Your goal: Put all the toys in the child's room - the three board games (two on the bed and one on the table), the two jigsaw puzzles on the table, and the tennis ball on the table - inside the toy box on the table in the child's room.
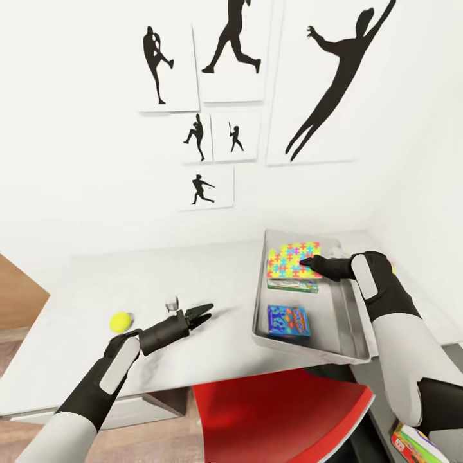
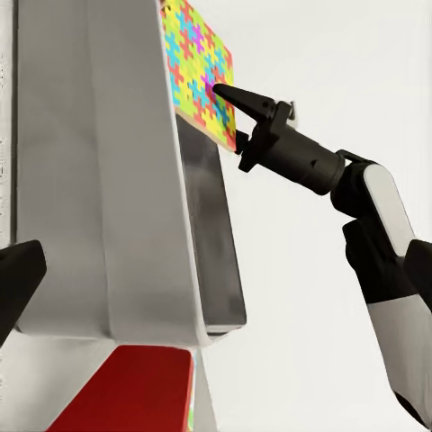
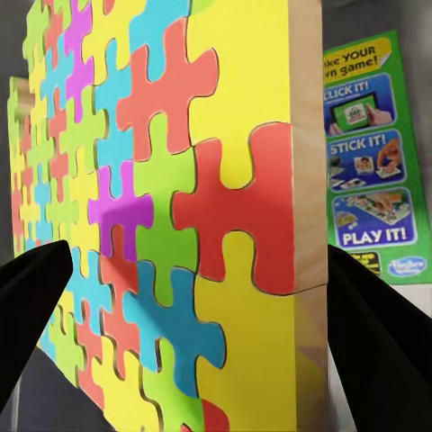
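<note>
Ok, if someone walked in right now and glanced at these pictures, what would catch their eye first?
Probably the bright multicoloured jigsaw puzzle board lying in the grey metal toy box on the white table, with the right gripper holding it. Next, the black athlete silhouette posters on the wall above, and the small yellow tennis ball on the table near the left gripper.

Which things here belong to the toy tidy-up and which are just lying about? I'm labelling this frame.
Belonging to the job:
- toy box
- jigsaw puzzle, right gripper holding it
- blue box in the toy box
- green board game under the puzzle
- tennis ball on the table

Lying about:
- red chair
- wall silhouettes
- left gripper, idle
</note>
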Robot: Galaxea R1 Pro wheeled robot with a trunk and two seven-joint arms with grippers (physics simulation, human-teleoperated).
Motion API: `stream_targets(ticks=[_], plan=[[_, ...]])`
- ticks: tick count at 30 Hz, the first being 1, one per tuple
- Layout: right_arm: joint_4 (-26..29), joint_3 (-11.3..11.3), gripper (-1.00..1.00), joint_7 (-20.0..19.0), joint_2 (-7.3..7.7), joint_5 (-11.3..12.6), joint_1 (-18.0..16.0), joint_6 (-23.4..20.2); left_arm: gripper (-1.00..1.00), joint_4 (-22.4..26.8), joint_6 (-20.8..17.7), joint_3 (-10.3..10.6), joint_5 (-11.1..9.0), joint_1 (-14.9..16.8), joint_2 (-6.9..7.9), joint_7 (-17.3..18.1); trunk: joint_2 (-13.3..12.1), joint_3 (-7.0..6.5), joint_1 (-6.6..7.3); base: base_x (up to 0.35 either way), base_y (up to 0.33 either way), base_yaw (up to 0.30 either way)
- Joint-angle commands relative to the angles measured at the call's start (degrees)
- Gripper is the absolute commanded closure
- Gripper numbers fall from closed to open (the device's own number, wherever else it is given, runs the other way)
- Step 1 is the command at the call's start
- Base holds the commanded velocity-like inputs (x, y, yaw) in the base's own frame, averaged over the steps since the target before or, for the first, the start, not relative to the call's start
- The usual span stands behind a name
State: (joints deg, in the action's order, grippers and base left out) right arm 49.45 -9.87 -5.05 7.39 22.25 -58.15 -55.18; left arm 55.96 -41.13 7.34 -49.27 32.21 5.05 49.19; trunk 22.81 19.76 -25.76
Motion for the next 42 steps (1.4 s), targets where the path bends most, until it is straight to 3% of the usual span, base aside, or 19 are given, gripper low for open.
stream_targets(ticks=[1, 16, 27, 42], plan=[[0.0, -0.2, 1.00, -0.2, -0.05, -0.5, -0.3, -0.3, -1.00, 0.0, -0.4, 0.1, -0.7, 0.0, 0.05, -0.1, 0.1, 0.19, -0.03, 0.000, 0.000, 0.077], [0.1, -0.2, 1.00, 1.0, -0.13, -0.5, -1.2, -0.1, -1.00, 0.0, -0.4, 0.1, -1.7, 0.0, 0.05, -0.1, 0.1, 1.48, -0.03, 0.000, 0.000, 0.071], [0.2, -0.5, 1.00, 1.3, 0.11, -0.6, -1.3, 3.3, -1.00, 0.0, -0.4, 0.1, -1.7, 0.0, 0.05, -0.1, 0.1, 1.67, -0.03, 0.000, 0.000, 0.015], [0.2, -0.5, 1.00, 1.4, 0.16, -0.6, -1.3, 4.3, -1.00, -0.1, -0.4, 0.1, -1.7, 0.0, 0.05, -0.1, 0.1, 1.84, -0.03, 0.000, 0.000, 0.001]])
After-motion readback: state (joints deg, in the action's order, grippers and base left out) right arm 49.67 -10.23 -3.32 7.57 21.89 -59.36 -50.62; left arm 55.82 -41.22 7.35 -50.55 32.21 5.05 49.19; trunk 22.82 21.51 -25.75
